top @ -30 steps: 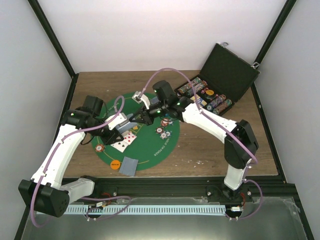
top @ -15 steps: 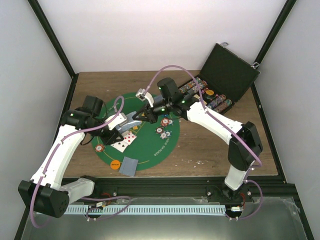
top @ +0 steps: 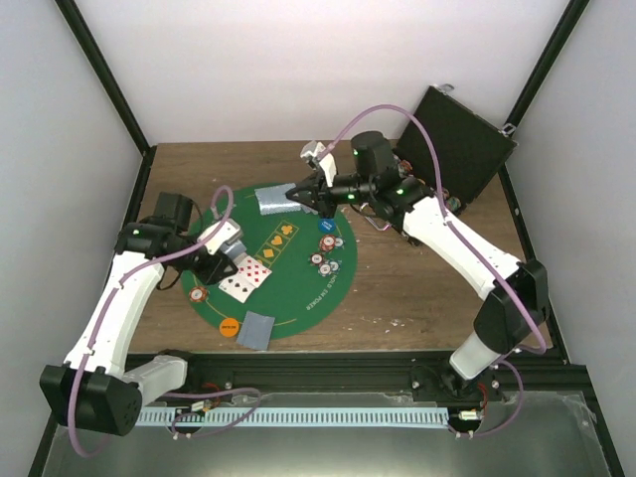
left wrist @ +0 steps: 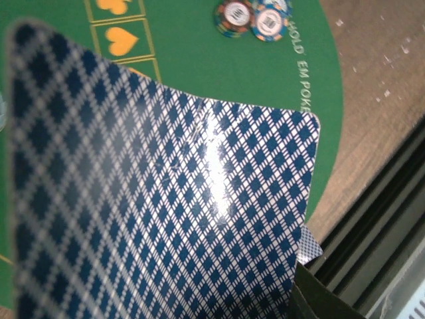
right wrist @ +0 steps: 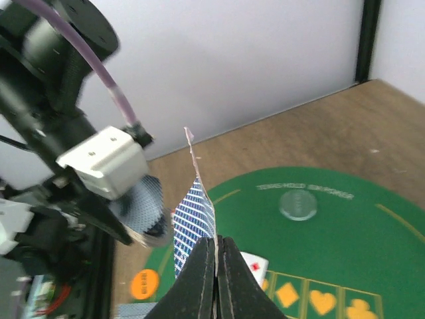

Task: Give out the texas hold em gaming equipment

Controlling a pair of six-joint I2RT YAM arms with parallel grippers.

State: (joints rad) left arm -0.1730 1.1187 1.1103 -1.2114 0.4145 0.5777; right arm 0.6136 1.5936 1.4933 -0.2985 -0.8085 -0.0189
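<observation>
One card (right wrist: 194, 219) is pinched in the right gripper (top: 298, 196) over the mat's (top: 303, 298) far edge, with the pack (left wrist: 159, 199) clamped in the left gripper (top: 227, 260). Lowering it flat and releasing it is judged to be called for next.

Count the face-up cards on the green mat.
2. Both lie side by side on the green mat, near-left of its middle, beside the left gripper: one card closer to the middle, the other card closer to the rim. The gripper may hide more.

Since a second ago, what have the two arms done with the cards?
The right pincer, pinching one card, carried it from the left pincer toward the far edge of the mat. The left pincer kept its pack; chips, face-up cards and case stayed put.
</observation>
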